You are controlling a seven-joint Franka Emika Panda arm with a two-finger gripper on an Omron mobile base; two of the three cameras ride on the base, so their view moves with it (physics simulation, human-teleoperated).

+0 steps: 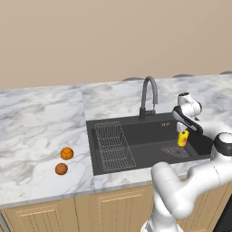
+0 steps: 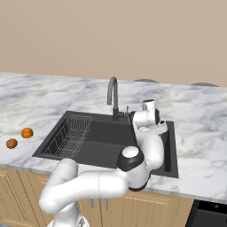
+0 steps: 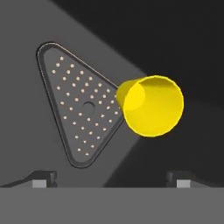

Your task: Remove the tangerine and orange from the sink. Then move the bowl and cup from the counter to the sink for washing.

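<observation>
Item: yellow cup (image 3: 151, 105), inside sink (image 1: 136, 133) at right end, beside perforated drain plate (image 3: 81, 107), below gripper (image 3: 111, 177).
Jaws: spread wide, pinching nothing.
Fruits: orange (image 1: 67, 153), tangerine (image 1: 61, 169) on desk (image 1: 36, 122).
Risk: cup may tip or roll; lifting jaws could clip rim.

Even, sharp render; dim basin

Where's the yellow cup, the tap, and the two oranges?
cup (image 3: 153, 105): hand view, its open mouth.
faucet (image 1: 149, 93): left base view, curved neck.
two fruits (image 1: 66, 153): left base view, the farther one's middle.
</observation>
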